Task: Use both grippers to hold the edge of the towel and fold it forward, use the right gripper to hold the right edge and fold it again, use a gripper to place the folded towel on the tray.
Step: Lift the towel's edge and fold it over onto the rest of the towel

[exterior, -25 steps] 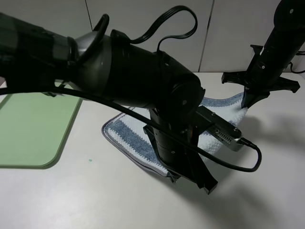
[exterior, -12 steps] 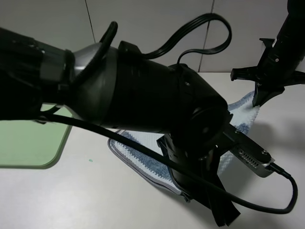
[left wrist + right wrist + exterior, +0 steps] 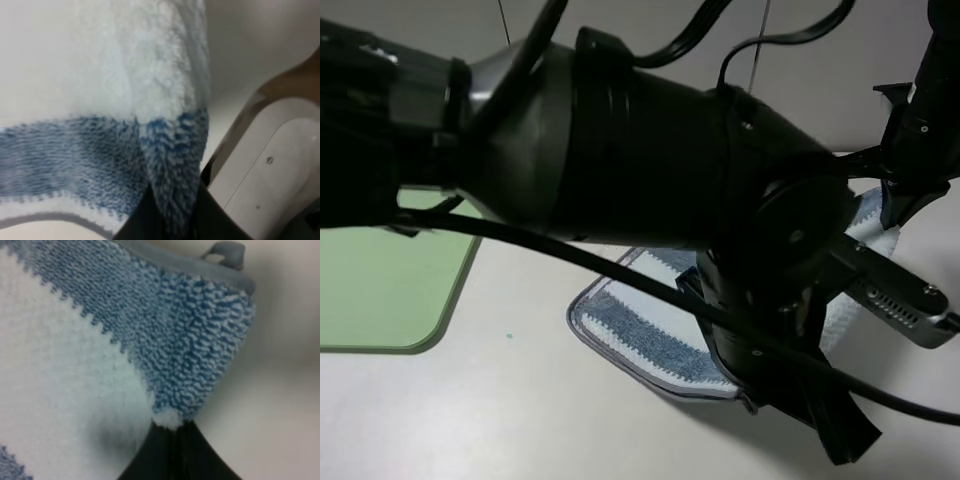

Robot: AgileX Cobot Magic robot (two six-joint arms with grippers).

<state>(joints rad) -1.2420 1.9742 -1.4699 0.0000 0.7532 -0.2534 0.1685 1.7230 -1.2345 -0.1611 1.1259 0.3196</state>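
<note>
Filling most of the exterior view, the left arm (image 3: 620,150) reaches across the pale tabletop (image 3: 500,420). The light-green tray (image 3: 380,290) lies flat at far left, partly hidden behind that arm. The towel (image 3: 650,330) is outside it, on the tabletop to the tray's right and apart from its rim, striped face up. The towel's right end rises off the surface. Left gripper (image 3: 172,220): jaws clamped together on a blue-striped pinch of towel. Right gripper (image 3: 175,455): jaws clamped together on a blue-striped corner, close by the edge of the towel (image 3: 190,265), grey hem showing.
</note>
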